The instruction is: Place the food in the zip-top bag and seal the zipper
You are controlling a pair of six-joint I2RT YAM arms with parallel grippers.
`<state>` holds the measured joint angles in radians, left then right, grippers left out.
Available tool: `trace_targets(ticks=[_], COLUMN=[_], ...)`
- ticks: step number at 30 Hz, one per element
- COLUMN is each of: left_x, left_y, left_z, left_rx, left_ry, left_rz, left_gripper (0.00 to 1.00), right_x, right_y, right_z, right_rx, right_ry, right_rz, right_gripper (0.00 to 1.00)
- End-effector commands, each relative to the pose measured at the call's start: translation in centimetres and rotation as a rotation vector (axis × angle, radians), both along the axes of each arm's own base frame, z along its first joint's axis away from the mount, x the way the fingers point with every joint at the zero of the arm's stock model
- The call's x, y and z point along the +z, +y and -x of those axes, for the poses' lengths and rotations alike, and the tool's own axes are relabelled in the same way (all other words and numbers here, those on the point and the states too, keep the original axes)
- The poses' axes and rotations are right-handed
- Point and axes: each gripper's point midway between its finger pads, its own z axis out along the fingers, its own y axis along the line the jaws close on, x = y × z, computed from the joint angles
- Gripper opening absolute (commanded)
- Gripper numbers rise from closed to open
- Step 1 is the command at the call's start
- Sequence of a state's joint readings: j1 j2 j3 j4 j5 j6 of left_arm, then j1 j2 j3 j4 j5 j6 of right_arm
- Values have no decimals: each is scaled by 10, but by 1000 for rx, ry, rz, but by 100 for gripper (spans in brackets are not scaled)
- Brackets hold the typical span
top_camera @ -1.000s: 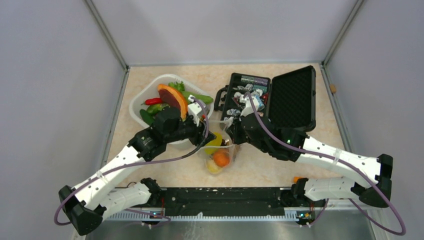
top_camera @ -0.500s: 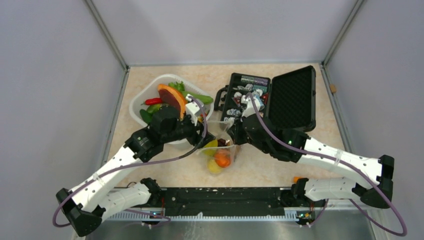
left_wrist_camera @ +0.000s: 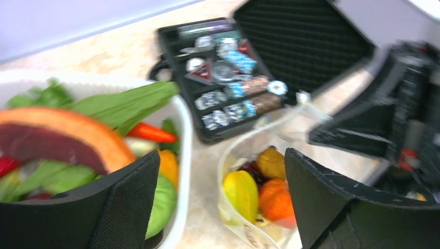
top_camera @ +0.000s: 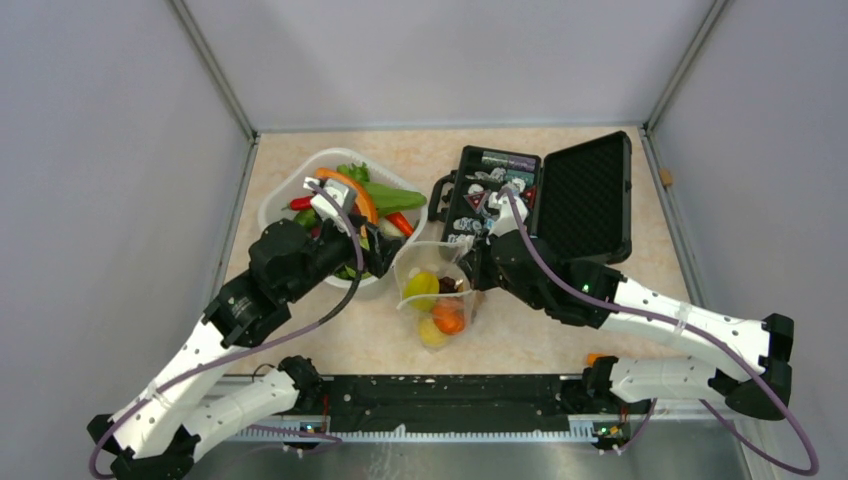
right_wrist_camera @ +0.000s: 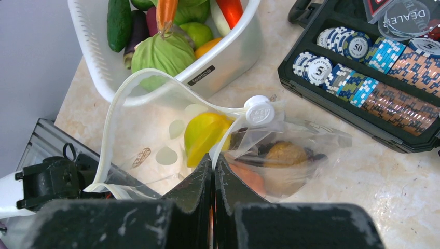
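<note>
The clear zip-top bag [top_camera: 432, 292] lies between the basket and the case with its mouth held up. Inside it are a yellow lemon [top_camera: 420, 288] and an orange tangerine [top_camera: 448, 318], with dark grapes beside them. My right gripper [right_wrist_camera: 214, 158] is shut on the bag's mouth edge, pinching the whitish zipper [right_wrist_camera: 108, 136] strip just below its white slider [right_wrist_camera: 259, 110]. My left gripper [left_wrist_camera: 222, 161] stands open and empty over the near rim of the basket, left of the bag [left_wrist_camera: 228, 150]. The rest of the food, green leaves [top_camera: 385, 195] and a red pepper [top_camera: 400, 221] among it, fills the basket.
The white plastic basket [top_camera: 272, 205] sits at the back left, a small gap away from the bag's left side. An open black case [top_camera: 585, 190] of poker chips stands at the back right, just behind the right gripper. Grey walls close in the table on three sides.
My left gripper has opened wider and pulled back left from the bag's mouth to over the basket. The yellow lemon now lies free in the bag. The right gripper has kept its hold.
</note>
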<state>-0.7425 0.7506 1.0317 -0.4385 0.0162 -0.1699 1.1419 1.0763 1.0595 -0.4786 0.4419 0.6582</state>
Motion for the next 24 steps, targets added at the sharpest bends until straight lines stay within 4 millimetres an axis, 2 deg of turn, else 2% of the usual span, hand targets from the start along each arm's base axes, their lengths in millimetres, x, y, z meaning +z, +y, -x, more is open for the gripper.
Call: trace_targets(ticks=[1,5,9,14,24], left_x=[-7,-9,-19,-27,-41], left_y=[53,74,85,93,123], left_z=[-34,-38,-44,-50,-66], left_rx=[387,500,577,613,688], left_ry=[16,-3,19,60,149], left_rz=[19,30,12,14,67], left_gripper=[91,98,99,99,99], right_x=[27,26,25,27,29], right_y=[3,3,3,3,0], right_z=[-6,-5,-6,-5,-7], right_rx=[-21,-18,-18,-15,-21], right_ry=[-47,-46,-48,-50,-60], right_rz=[-93,-91,-89,-86,-81], right_gripper=[1,1,1,1,2])
